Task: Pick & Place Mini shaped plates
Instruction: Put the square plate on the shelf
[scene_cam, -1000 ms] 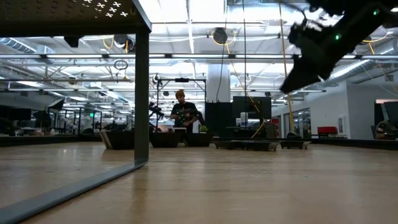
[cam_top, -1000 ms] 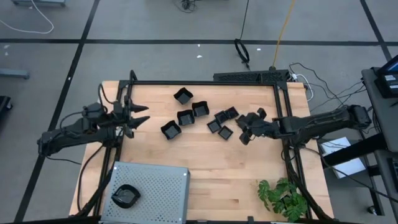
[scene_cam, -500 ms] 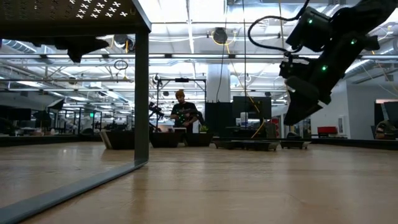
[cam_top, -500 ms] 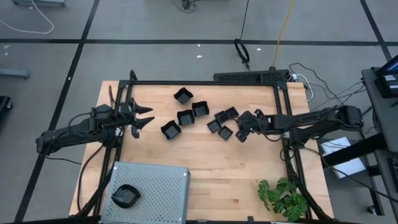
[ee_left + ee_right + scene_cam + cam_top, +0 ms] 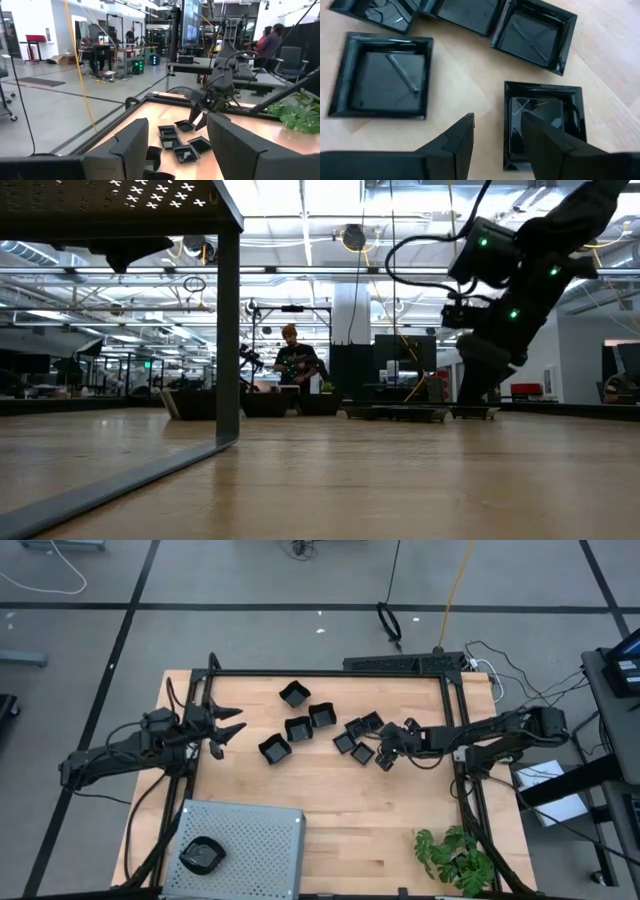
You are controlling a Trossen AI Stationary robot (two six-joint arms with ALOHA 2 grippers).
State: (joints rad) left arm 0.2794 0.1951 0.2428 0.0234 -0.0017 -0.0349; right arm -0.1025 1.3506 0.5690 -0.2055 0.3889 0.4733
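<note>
Several small glossy black plates lie flat on the wooden table in a tight cluster (image 5: 358, 735), with four loose deep black bowls around. One more bowl sits on the grey perforated tray (image 5: 250, 840). My right gripper (image 5: 383, 755) is low over the cluster's right end, open. In the right wrist view its fingers (image 5: 497, 140) stand on either side of the left wall (image 5: 509, 125) of a square plate (image 5: 547, 117), one over the dish and one over bare wood; whether they touch it does not show. My left gripper (image 5: 225, 727) hovers open at the table's left, apart from every plate.
A black frame (image 5: 330, 673) runs along the table's far edge and both sides, and the grey tray's leg stands close in the low view. A green plant (image 5: 455, 855) sits at the near right corner. Bare wood (image 5: 380, 820) lies between tray and plant.
My right gripper has come down from well above the table to just over the plates, moving slightly toward the table's left. The plates have stayed where they were.
</note>
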